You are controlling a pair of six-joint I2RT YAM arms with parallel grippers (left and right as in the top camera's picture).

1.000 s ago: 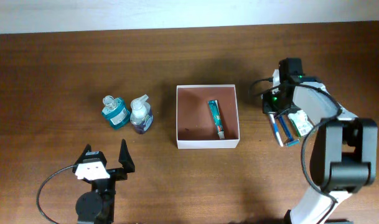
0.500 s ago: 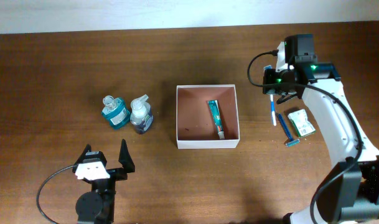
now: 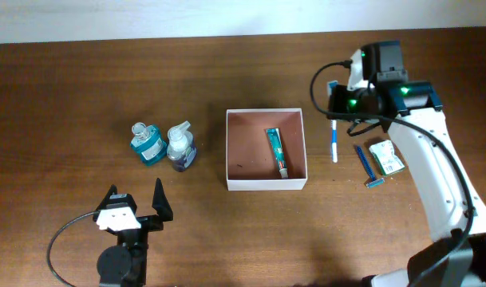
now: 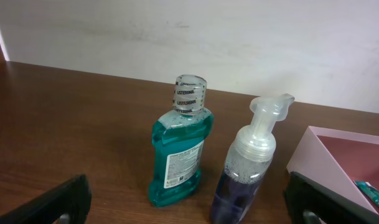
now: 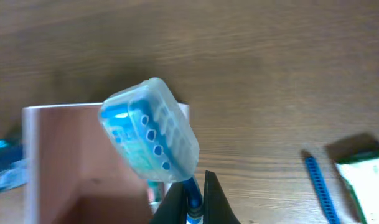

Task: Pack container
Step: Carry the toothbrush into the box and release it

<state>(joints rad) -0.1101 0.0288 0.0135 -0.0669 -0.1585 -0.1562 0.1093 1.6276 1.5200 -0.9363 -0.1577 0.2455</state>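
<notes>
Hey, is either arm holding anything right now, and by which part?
The right tool pinches the toothbrush by its handle, below the capped head. The left tool holds nothing.

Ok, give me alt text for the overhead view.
The right gripper holds a capped toothbrush right of the white container, which holds a toothpaste tube. A mouthwash bottle and pump bottle stand to its left; the left gripper is open.

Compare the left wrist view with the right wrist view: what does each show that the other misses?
Clear only in the left wrist view: the Listerine mouthwash bottle and the foaming pump bottle, standing side by side on the table. Only the right wrist view: the toothbrush, head capped, clamped in the right gripper, plus the blue razor and a green-and-white packet lying flat. Both: the bottles, the container and the table.
</notes>
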